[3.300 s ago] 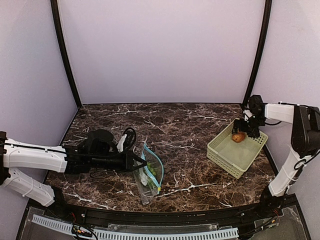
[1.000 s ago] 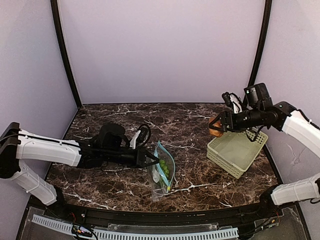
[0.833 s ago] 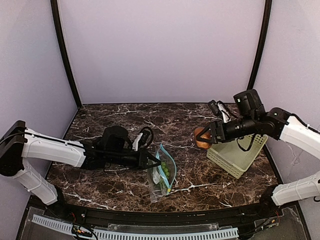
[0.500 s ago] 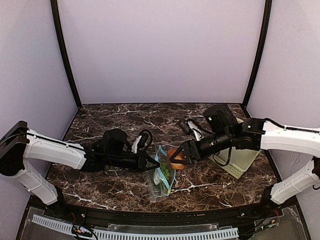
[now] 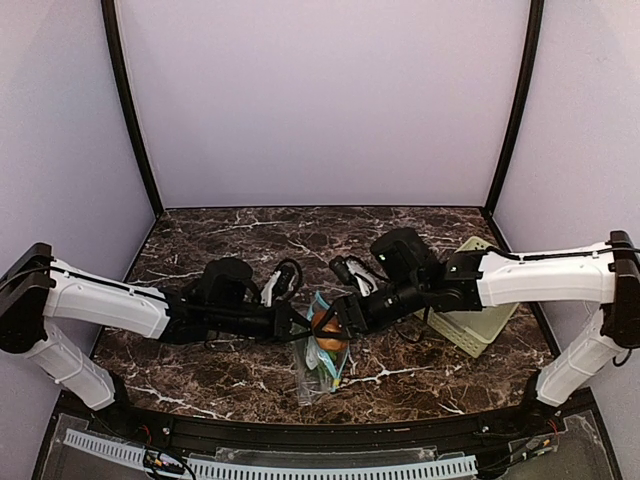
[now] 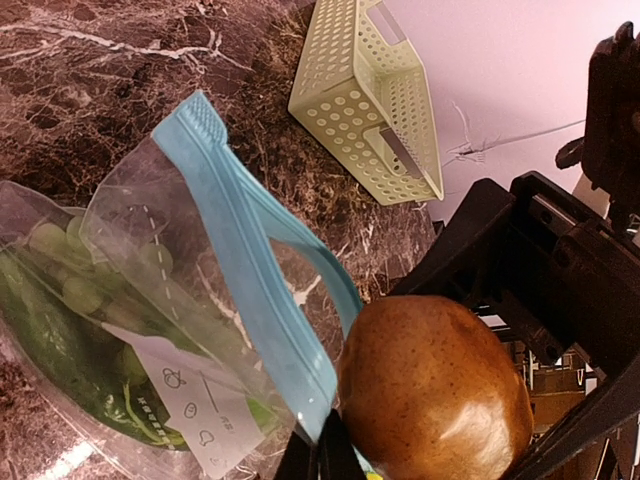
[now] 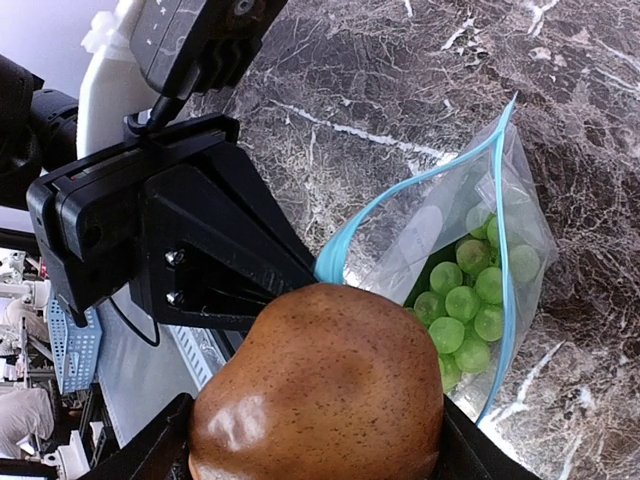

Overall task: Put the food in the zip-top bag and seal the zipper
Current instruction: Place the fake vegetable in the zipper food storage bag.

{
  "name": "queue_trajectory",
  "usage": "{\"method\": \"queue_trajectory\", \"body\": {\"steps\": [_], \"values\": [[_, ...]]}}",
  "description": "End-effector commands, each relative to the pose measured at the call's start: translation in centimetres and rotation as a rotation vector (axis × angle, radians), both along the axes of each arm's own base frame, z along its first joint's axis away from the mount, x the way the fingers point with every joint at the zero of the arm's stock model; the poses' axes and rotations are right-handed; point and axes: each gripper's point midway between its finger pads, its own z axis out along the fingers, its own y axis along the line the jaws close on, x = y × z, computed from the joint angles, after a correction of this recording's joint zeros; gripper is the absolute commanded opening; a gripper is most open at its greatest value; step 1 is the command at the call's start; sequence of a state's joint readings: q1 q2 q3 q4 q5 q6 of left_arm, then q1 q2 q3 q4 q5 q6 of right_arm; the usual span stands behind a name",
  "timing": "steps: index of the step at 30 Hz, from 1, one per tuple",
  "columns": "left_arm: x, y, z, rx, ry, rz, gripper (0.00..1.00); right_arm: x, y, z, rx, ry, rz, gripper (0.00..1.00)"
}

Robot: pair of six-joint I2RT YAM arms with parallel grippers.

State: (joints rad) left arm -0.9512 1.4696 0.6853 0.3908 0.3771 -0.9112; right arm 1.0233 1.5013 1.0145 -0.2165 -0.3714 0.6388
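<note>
On the dark marbled tabletop [image 5: 230, 240], the clear zip-top bag [image 5: 314, 374] sits toward 6 o'clock from the middle, its bottom resting on the stone and its mouth lifted and gaping. The left arm reaches in from 9 o'clock, and the left claw [image 5: 301, 322] is pinched tight on the teal-blue zipper [image 6: 240, 250] at the edge of that mouth, holding it up. The right arm comes in from 3 o'clock. The right claw [image 5: 336, 316] grips the brown-orange potato [image 6: 430, 390] between its two fingers, right at the bag's opening and just beside the zipper strip. Whether the potato has passed the rim cannot be told, but it is clearly above the bag's contents rather than down among them. Inside the bag, at its lower end, lies the green food [image 7: 470, 300], a cluster of small round bright green pieces much like grapes, pressed against the clear plastic. A small white label [image 6: 190, 400] shows on the bag's side below the strip. The pale green slotted basket [image 6: 350, 120] stands well apart at 3 o'clock, near the right edge of the tabletop, partly hidden behind the right arm in the top view.
</note>
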Motion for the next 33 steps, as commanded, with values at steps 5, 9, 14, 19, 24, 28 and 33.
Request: {"method": "queue_trajectory", "body": {"steps": [5, 9, 14, 19, 24, 28, 33], "values": [[-0.6, 0.7, 0.8, -0.006, -0.019, -0.008, 0.01, 1.2, 0.9, -1.6, -0.021, 0.006, -0.037, 0.61], [-0.6, 0.7, 0.9, -0.007, -0.020, -0.008, 0.01, 1.9, 0.4, -2.9, -0.054, 0.028, -0.072, 0.61], [-0.7, 0.8, 0.9, -0.005, -0.021, -0.007, 0.01, 2.8, 0.1, -3.9, -0.110, 0.016, -0.096, 0.60], [-0.7, 0.9, 1.1, -0.008, -0.025, -0.006, 0.01, 3.6, 0.1, -4.6, -0.169, -0.012, -0.098, 0.60], [-0.7, 1.0, 1.1, -0.007, -0.029, -0.003, 0.01, 3.8, 0.6, -4.5, -0.189, -0.048, -0.089, 0.62], [-0.7, 0.9, 0.9, -0.008, -0.025, -0.004, 0.01, 3.7, 1.3, -4.7, -0.210, -0.068, -0.081, 0.64], [-0.6, 0.8, 1.2, -0.012, -0.030, -0.007, 0.01, 3.7, 1.7, -5.5, -0.230, -0.068, -0.077, 0.71]]}}
